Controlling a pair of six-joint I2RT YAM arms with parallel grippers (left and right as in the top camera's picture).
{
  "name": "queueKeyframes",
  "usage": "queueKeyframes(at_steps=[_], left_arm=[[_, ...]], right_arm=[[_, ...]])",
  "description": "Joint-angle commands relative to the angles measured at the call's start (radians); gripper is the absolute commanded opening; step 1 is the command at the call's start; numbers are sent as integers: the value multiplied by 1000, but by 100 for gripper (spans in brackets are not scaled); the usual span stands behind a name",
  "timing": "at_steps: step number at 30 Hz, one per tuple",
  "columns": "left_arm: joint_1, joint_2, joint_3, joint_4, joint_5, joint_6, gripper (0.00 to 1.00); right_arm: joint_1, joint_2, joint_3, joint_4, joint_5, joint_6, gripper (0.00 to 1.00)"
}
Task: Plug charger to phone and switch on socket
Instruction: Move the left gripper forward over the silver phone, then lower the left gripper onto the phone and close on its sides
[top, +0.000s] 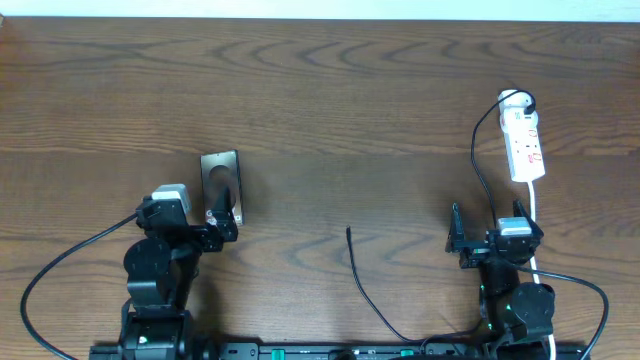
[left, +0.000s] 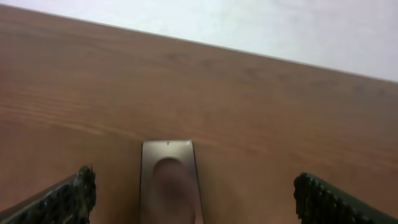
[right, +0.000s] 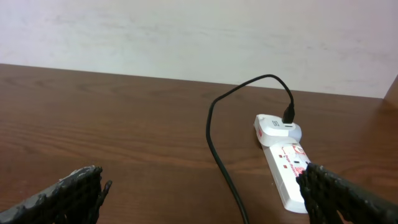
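The phone (top: 220, 180) lies flat at the left of the wooden table, a bronze-grey slab with a dark oval; the left wrist view shows the phone (left: 169, 180) blurred and close. My left gripper (top: 222, 222) hovers open over its near end, and the left gripper (left: 196, 205) has one finger on each side of it. The white socket (top: 524, 140) lies at the far right. The black charger (top: 362, 280) ends in a free tip at mid-table. My right gripper (top: 490, 228) is open and empty, just short of the socket (right: 289, 168). The right gripper (right: 205, 199) straddles the charger (right: 217, 155).
A white adapter (right: 277, 127) with the black lead plugged in sits at the socket's far end. The strip's white cord (top: 535, 200) runs back past my right arm. A pale wall rises behind the table's far edge.
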Motion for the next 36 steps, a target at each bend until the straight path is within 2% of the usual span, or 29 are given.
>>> queueKeyframes(at_steps=[1, 11, 28, 36], left_arm=[[2, 4, 92, -56, 9, 64, 100], [2, 151, 263, -237, -18, 98, 99], [2, 740, 716, -706, -25, 98, 100], [2, 898, 800, -808, -24, 98, 99]], right_arm=[[-9, -6, -3, -2, 5, -11, 99], [-9, -6, -3, -2, 5, -11, 99], [-9, -6, -3, -2, 5, -12, 99], [-9, -6, -3, -2, 5, -11, 99]])
